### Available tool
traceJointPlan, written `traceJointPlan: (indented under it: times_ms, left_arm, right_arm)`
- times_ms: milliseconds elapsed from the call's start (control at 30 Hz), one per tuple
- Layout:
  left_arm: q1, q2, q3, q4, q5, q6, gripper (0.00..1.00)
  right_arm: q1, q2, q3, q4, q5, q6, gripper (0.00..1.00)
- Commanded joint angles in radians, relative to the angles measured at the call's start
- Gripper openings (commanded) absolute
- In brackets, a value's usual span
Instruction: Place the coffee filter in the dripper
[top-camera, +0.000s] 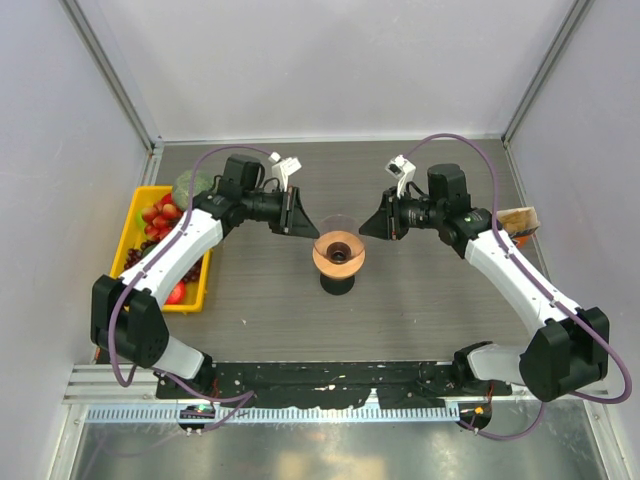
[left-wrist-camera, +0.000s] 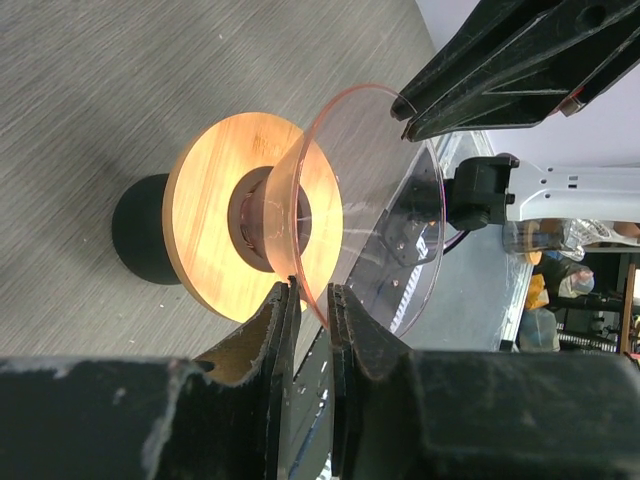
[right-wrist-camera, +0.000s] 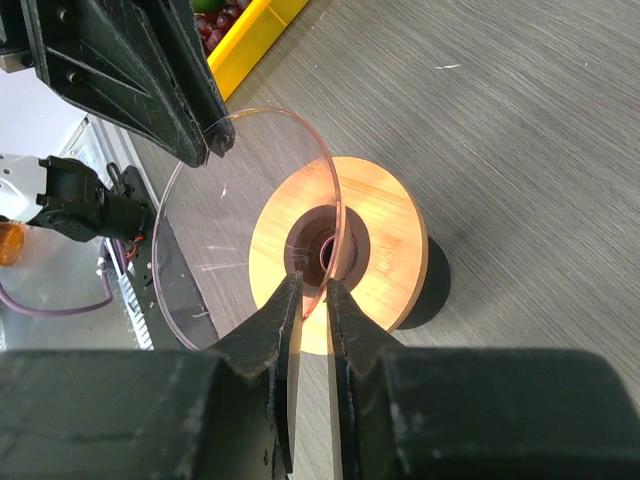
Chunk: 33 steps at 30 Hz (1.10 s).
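The coffee filter (top-camera: 338, 226) shows as a thin, clear, orange-tinted cone. Its tip sits in the dark centre hole of the dripper (top-camera: 322, 262), an orange-brown round piece on a black base in the middle of the table. My left gripper (top-camera: 312, 228) is at the cone's left rim and my right gripper (top-camera: 366, 228) at its right rim. In the left wrist view the rim of the filter (left-wrist-camera: 380, 200) runs between my nearly closed fingers (left-wrist-camera: 312, 296), above the dripper (left-wrist-camera: 210, 230). In the right wrist view my gripper (right-wrist-camera: 312, 288) pinches the filter (right-wrist-camera: 240, 220) over the dripper (right-wrist-camera: 390, 240).
A yellow tray (top-camera: 133, 215) with red and dark fruit and a green item stands at the left. A tan-brown object (top-camera: 520, 220) lies at the right edge, partly behind my right arm. Grey walls close in the back and sides.
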<state>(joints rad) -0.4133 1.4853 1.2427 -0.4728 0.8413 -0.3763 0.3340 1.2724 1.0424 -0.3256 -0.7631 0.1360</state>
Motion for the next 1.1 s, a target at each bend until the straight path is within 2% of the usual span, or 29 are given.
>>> traceJointPlan:
  times_ms: [0, 700, 867, 1067]
  left_arm:
    - [-0.012, 0.001, -0.038, -0.032, -0.064, 0.074, 0.16]
    - [-0.053, 0.016, -0.049, -0.046, -0.102, 0.114, 0.14]
    - [-0.053, 0.038, -0.057, -0.053, -0.1, 0.125, 0.09]
    - [-0.053, 0.052, -0.071, -0.05, -0.094, 0.134, 0.07]
  right_arm:
    - [0.008, 0.002, -0.019, -0.017, 0.056, -0.062, 0.05]
    - [0.014, 0.013, -0.076, 0.011, 0.096, -0.131, 0.05]
    - [0.013, 0.015, -0.067, 0.003, 0.096, -0.131, 0.05]
    - [0.014, 0.021, -0.053, -0.003, 0.088, -0.13, 0.05]
